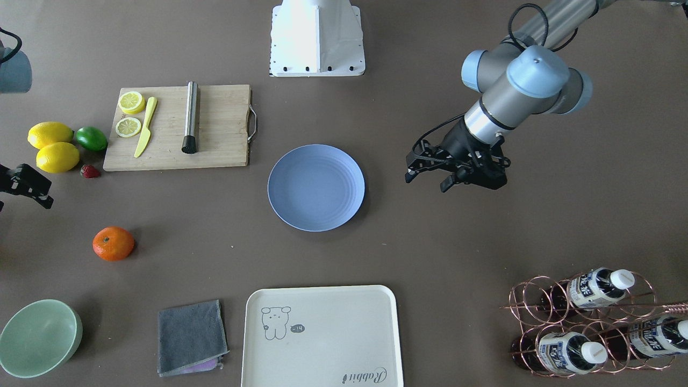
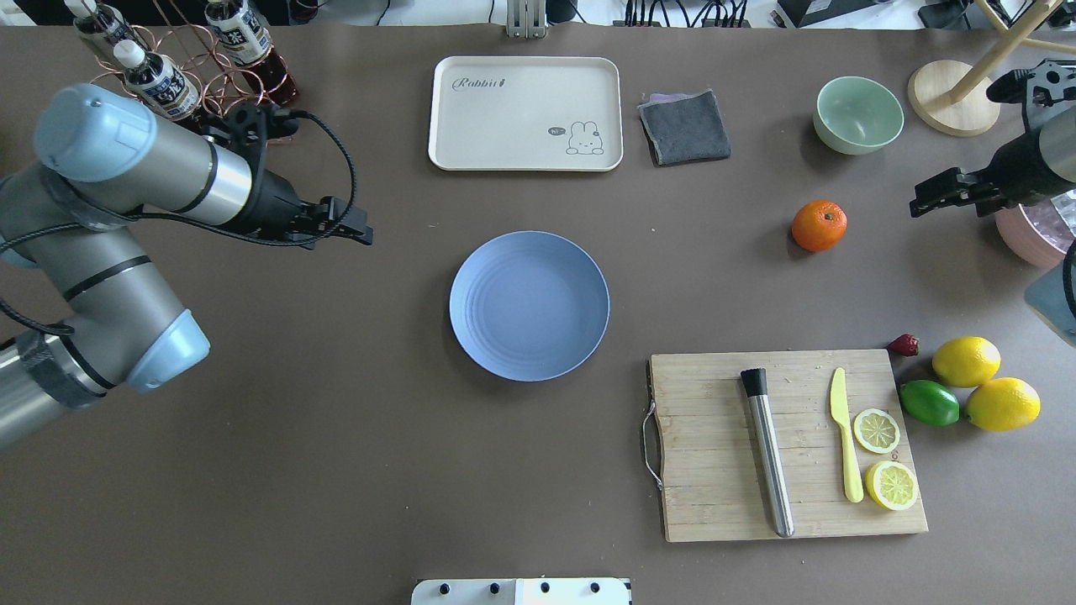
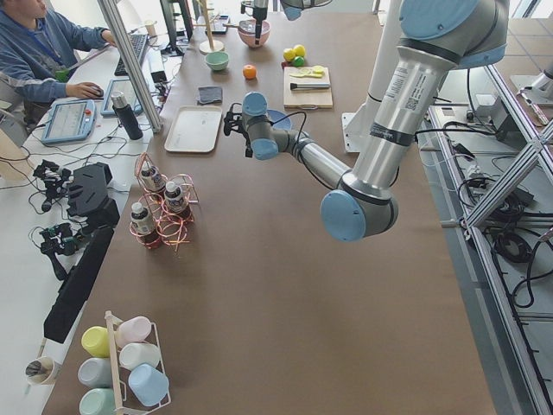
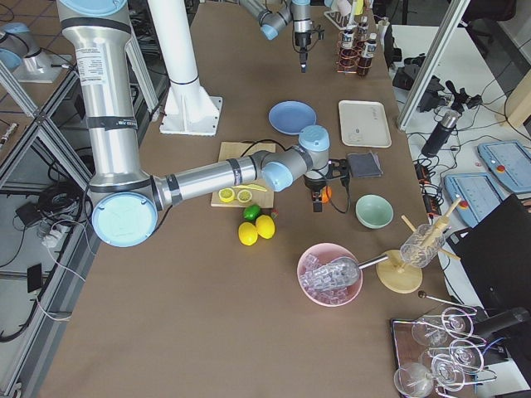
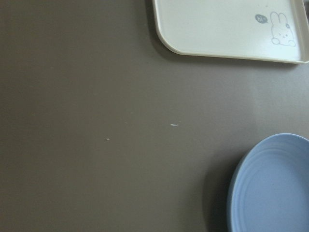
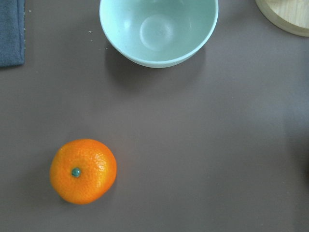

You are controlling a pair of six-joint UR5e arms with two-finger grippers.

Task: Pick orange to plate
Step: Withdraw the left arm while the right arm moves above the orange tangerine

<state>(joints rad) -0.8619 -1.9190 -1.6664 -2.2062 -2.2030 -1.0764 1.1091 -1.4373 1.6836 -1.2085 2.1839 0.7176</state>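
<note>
The orange [image 2: 819, 225] is lying on the bare table in the upper right part of the overhead view, resting apart from everything else. The green bowl [image 2: 857, 114] is sitting above it in that frame and the wooden cutting board [image 2: 714, 454] is lying below it. In the right wrist view the orange is showing in the lower left corner with its dark stem dimple facing up, and the bowl is filling the top middle.

The blue plate [image 2: 529, 305] is sitting in the middle of the overhead view, well apart from the orange and to its left, with nothing on it.

The right gripper [image 2: 925, 202] is hanging at the right edge of the overhead view, near the orange and to its right, not touching it. Its jaws are standing wide apart.

The left gripper [image 1: 428, 181] is hovering just right of the plate in the front-facing view, over bare table. Its jaws are standing spread apart and are holding nothing. The left wrist view is showing the plate's rim at the lower right and a corner of the cream tray [image 5: 227, 29] at the top right.
</note>
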